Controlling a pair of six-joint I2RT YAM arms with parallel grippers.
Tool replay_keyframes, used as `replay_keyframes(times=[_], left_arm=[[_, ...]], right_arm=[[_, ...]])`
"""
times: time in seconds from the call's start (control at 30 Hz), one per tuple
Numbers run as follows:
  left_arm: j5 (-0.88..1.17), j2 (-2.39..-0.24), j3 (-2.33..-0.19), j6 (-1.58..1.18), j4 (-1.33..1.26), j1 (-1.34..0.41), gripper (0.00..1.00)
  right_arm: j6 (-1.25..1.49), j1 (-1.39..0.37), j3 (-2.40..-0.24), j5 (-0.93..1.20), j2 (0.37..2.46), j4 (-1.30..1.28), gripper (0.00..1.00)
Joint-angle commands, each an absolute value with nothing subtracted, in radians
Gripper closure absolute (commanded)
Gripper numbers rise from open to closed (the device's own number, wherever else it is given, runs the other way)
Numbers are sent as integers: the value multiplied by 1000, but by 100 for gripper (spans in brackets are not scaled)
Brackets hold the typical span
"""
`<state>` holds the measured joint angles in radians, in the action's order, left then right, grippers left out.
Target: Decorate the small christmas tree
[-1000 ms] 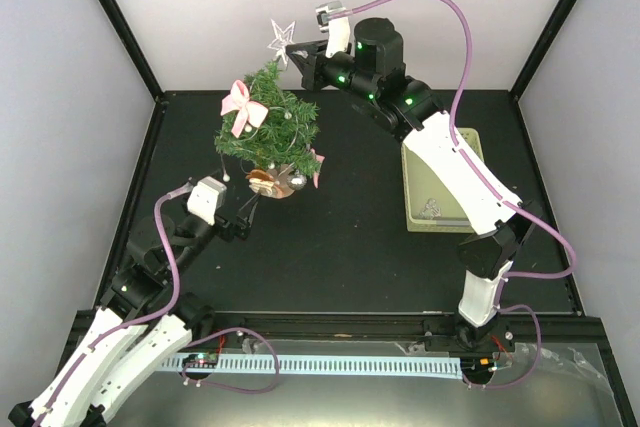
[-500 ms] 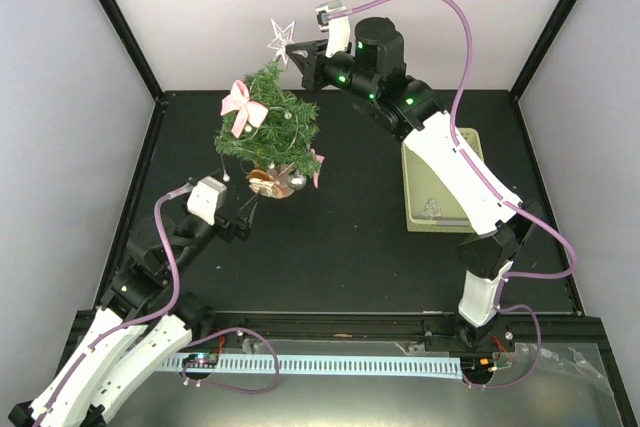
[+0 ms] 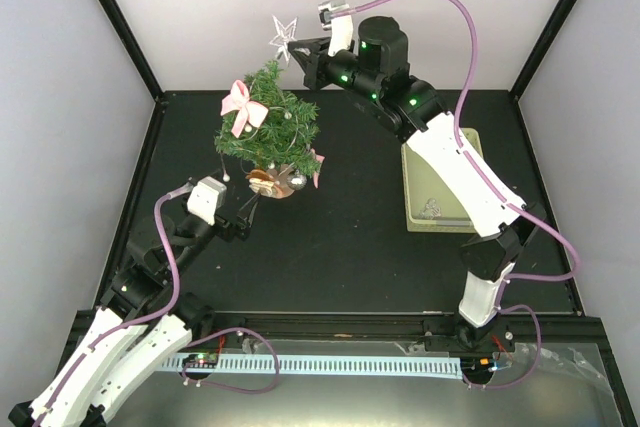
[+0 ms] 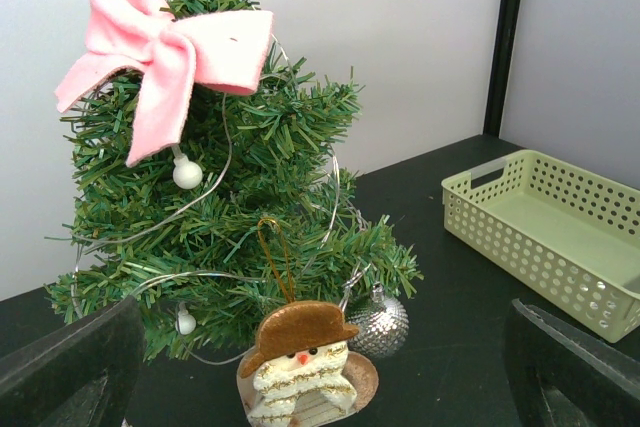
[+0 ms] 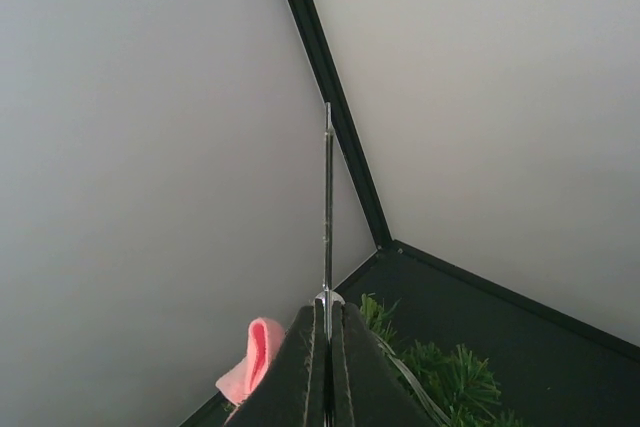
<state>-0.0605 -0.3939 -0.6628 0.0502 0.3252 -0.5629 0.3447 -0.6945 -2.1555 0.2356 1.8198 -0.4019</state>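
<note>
Right gripper (image 3: 296, 51), upper centre of frame, pinched a silver star (image 3: 281, 37) just above the small christmas tree (image 3: 268, 119), probably to crown its tip. Left gripper (image 3: 246, 215), lower left, spread wide, empty, near the tree's base.

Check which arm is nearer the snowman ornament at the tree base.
Left. Left arm sits just before the snowman ornament, jaws open; right arm is above the treetop, jaws shut on the star.
</note>
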Motion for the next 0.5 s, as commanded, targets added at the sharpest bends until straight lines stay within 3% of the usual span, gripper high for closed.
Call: replay_keyframes(times=[0.0, 0.47], left_arm=[[-76, -388, -657, 63, 329, -556, 1], [-71, -390, -655, 61, 330, -557, 1]], right_arm=[[334, -698, -2157, 242, 1787, -397, 99], [332, -698, -2159, 262, 1793, -432, 99]])
